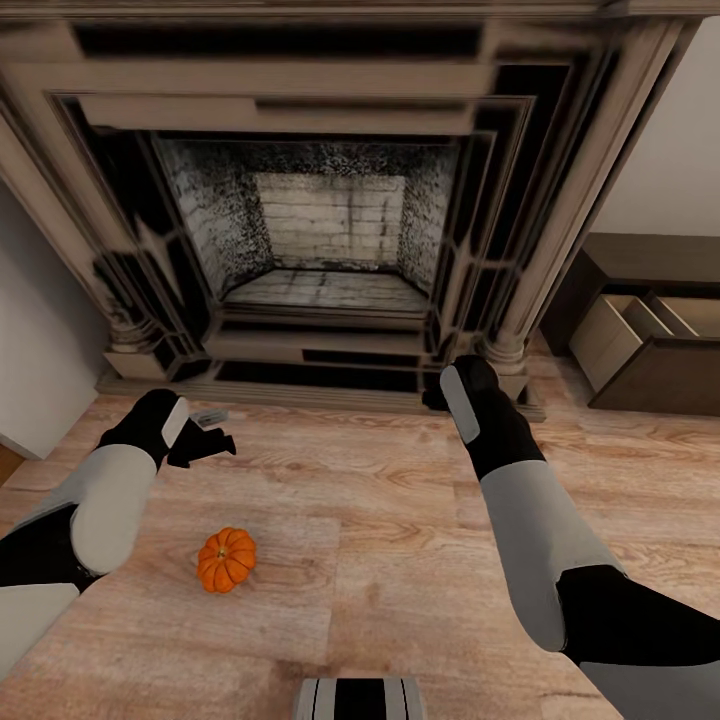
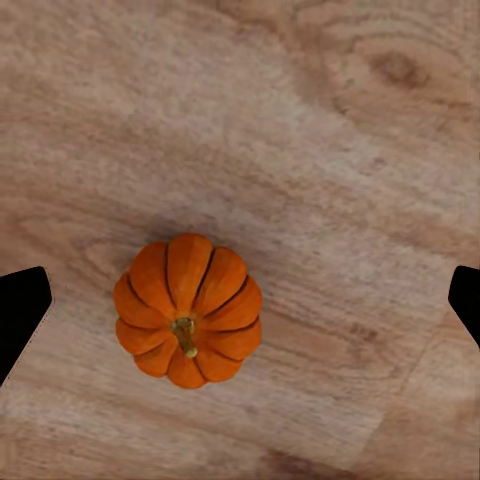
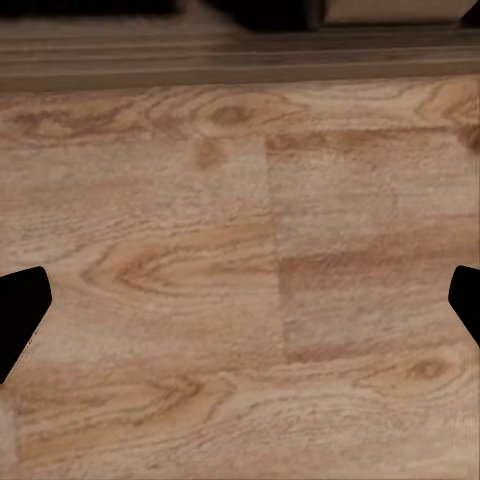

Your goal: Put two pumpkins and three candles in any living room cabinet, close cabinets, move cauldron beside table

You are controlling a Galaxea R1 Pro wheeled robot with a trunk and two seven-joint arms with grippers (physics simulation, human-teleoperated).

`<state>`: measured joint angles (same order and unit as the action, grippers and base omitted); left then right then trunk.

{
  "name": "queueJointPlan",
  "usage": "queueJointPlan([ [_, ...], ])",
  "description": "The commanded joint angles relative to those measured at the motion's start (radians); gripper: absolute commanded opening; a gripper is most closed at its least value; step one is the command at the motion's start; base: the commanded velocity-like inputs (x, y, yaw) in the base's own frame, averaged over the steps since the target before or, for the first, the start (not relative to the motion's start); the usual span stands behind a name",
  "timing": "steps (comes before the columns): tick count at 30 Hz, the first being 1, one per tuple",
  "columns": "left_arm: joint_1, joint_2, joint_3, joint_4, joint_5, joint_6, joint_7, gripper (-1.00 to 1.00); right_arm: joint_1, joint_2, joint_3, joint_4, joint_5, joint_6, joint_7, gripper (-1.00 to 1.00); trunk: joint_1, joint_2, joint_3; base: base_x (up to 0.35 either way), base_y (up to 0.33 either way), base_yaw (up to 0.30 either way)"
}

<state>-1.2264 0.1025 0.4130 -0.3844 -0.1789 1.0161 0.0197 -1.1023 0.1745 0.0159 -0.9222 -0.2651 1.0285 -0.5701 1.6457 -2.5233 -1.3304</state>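
One orange ribbed pumpkin (image 1: 226, 560) sits upright on the light wood floor, in front of the fireplace. My left gripper (image 1: 211, 432) hovers above the floor, a little beyond the pumpkin and open. In the left wrist view the pumpkin (image 2: 188, 310) lies between the spread black fingertips (image 2: 22, 308), nearer one of them and untouched by either. My right gripper (image 1: 438, 396) hangs near the fireplace's base, its fingers mostly hidden behind the wrist. The right wrist view shows that gripper (image 3: 243, 305) open over bare planks. The dark-brown cabinet (image 1: 640, 262) stands at the right with a drawer (image 1: 640, 345) pulled out, pale inside.
A large ornate fireplace (image 1: 330, 230) fills the wall ahead, and its stepped hearth edge (image 1: 300, 395) runs across the floor. White wall lies to the left. My base (image 1: 360, 698) shows at the bottom edge. Open floor lies between my arms.
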Motion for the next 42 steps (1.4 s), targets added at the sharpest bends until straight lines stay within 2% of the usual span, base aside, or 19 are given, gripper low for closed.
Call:
queueJointPlan([
  [1,-0.001,0.000,0.008,-0.001,-0.004,0.003,0.004,1.00,-0.001,0.000,0.001,-0.002,-0.015,0.002,-0.010,1.00,0.000,0.000,-0.001,0.000,0.000,0.000],
  [5,-0.001,0.000,0.006,-0.002,-0.004,0.002,0.033,1.00,-0.001,0.000,0.002,-0.006,-0.038,0.001,-0.010,1.00,0.000,0.000,-0.001,0.000,0.000,0.000],
  [9,-0.001,-0.001,0.004,-0.002,-0.003,-0.007,0.096,1.00,-0.001,0.000,0.002,-0.007,-0.051,0.001,-0.010,1.00,0.002,-0.001,-0.016,0.000,0.000,0.000],
  [14,-0.001,-0.001,0.003,-0.003,-0.002,-0.017,0.137,1.00,-0.001,0.000,0.002,-0.007,-0.054,0.001,-0.010,1.00,0.004,-0.002,-0.036,0.000,0.000,0.000],
  [25,-0.001,-0.005,0.004,-0.067,-0.001,-0.020,0.153,1.00,0.001,0.000,0.002,-0.008,-0.055,0.001,-0.010,1.00,0.009,-0.005,-0.078,0.000,0.000,0.000],
  [42,-0.001,-0.007,0.008,-0.074,0.001,-0.019,0.152,1.00,0.001,0.000,0.000,-0.009,-0.056,0.002,-0.011,1.00,0.016,-0.009,-0.144,0.000,0.000,0.000],
])
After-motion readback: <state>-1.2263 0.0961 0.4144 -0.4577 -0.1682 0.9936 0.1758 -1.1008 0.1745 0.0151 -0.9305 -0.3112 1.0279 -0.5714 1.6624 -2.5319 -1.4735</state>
